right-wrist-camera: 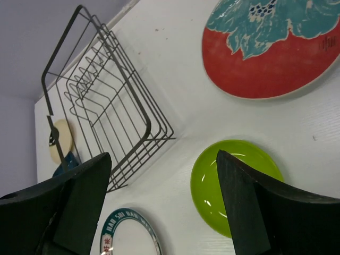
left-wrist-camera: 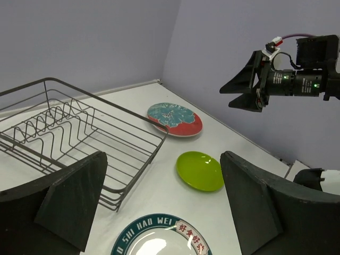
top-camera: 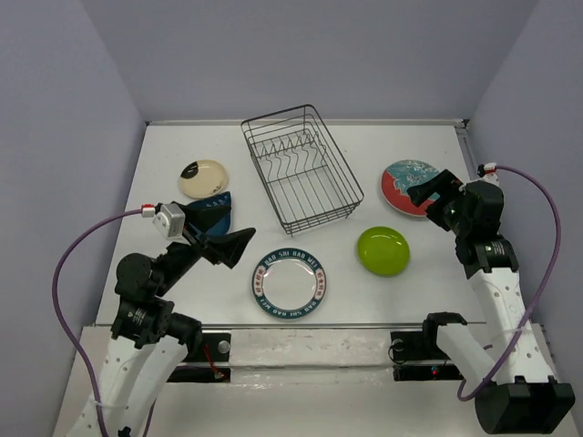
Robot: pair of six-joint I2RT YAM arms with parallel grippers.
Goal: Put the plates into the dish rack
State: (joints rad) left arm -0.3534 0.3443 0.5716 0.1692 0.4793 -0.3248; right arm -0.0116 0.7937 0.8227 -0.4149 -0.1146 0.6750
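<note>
Now, dish rack (top-camera: 305, 177): a black wire basket at the far middle of the white worktop (top-camera: 419, 300), set askew, divider prongs upright.
Plates: all five lie flat on the worktop, outside the rack.
Cream plate (top-camera: 202, 178): left of the rack, with a black mark near its left edge.
Dark blue plate (top-camera: 217, 211): just on the near side of the cream one and partly covered by the left arm. Whether the two touch cannot be told.
Lettered plate (top-camera: 289, 283): white with a teal-red rim, at the near middle, in front of the rack.
Lime green plate (top-camera: 383, 250): right of the lettered plate, near the rack's near-right corner but apart from it.
Red-and-teal plate (top-camera: 399, 182): right of the rack, toward the far side.
Left gripper (top-camera: 239, 248): released, jaws spread wide with nothing between them. It hovers over the worktop between the dark blue plate and the lettered plate, pointing right. In its wrist view the lettered plate's rim sits below the gap.
Right gripper (top-camera: 419, 193): jaws apart, grasping nothing. In the top view it sits over the near-right part of the red-and-teal plate, and the left wrist view shows it raised off the worktop. In its own wrist view the lime green plate shows between the fingers, with the red-and-teal plate beyond.
</note>
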